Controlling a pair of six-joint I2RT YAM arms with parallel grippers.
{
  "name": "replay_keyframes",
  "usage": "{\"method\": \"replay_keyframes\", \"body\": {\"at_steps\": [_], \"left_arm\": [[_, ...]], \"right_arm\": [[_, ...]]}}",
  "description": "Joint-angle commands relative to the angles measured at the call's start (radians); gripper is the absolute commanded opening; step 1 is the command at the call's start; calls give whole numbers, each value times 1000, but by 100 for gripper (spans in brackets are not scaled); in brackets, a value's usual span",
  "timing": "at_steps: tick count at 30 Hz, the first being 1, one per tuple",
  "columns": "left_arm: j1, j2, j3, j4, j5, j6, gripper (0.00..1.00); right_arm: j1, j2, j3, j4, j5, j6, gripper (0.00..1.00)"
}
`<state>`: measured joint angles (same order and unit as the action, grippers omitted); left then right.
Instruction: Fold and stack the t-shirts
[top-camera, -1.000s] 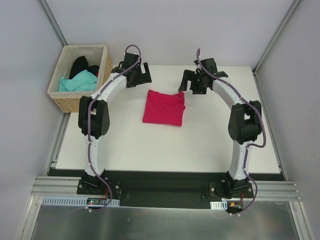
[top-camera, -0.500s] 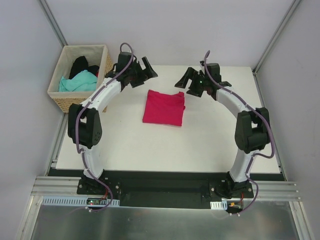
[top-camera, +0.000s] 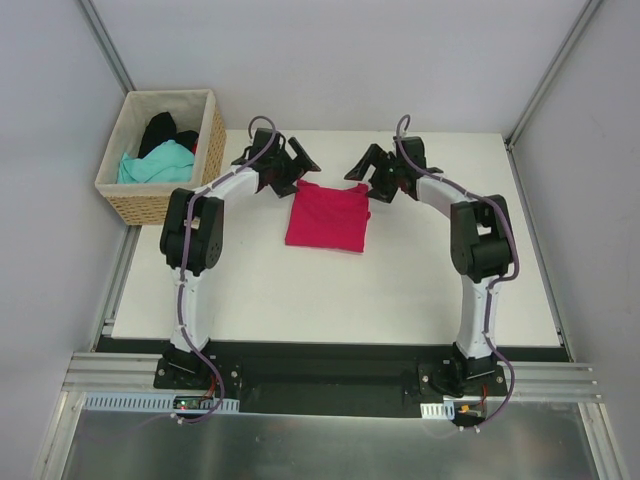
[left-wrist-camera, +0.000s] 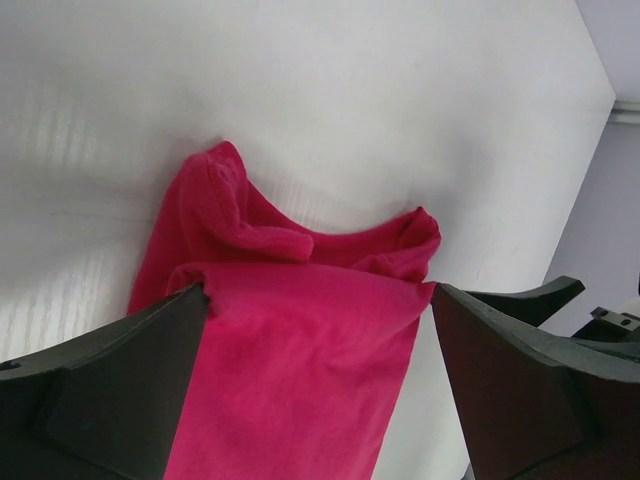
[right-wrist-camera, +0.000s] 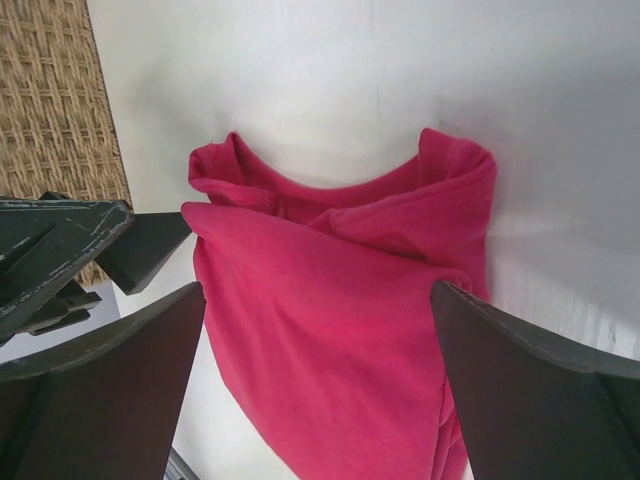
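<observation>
Two wide-open pincers, the left pincer (top-camera: 292, 165) and the right pincer (top-camera: 365, 170), hover over the far corners of the folded pink shirt (top-camera: 328, 215) lying beneath and between them, and it looks like light, limp, floppy cloth, best pinched at those bunched corners.

A woven wicker basket (top-camera: 160, 205) with a pale lining sits in the upper left of the overhead frame, by the upper-left corner of the white table (top-camera: 330, 290) filling the centre. 1 shiny metal sheet (top-camera: 330, 445) spans the bottom edge.
</observation>
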<state>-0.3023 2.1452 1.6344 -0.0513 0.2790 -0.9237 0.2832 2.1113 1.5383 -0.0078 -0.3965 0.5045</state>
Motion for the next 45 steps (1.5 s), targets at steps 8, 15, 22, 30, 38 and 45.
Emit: {"method": "replay_keyframes", "body": {"at_steps": [8, 15, 22, 30, 38, 45], "left_arm": [[-8, 97, 93, 48, -84, -14, 95], [34, -62, 134, -48, -29, 192, 97], [55, -396, 90, -343, -112, 543, 99], [57, -631, -218, -436, -41, 525, 99], [57, -676, -262, -438, -38, 496, 99], [72, -676, -272, -436, -6, 459, 99]], "right_arm": [[-12, 64, 78, 48, 45, -50, 100], [-30, -88, 184, -172, -45, -220, 100], [-24, -392, 157, -503, 92, -400, 100], [-15, -669, -185, -569, 235, -333, 100], [10, -728, -250, -580, 283, -304, 100], [42, -708, -212, -613, 311, -296, 100]]}}
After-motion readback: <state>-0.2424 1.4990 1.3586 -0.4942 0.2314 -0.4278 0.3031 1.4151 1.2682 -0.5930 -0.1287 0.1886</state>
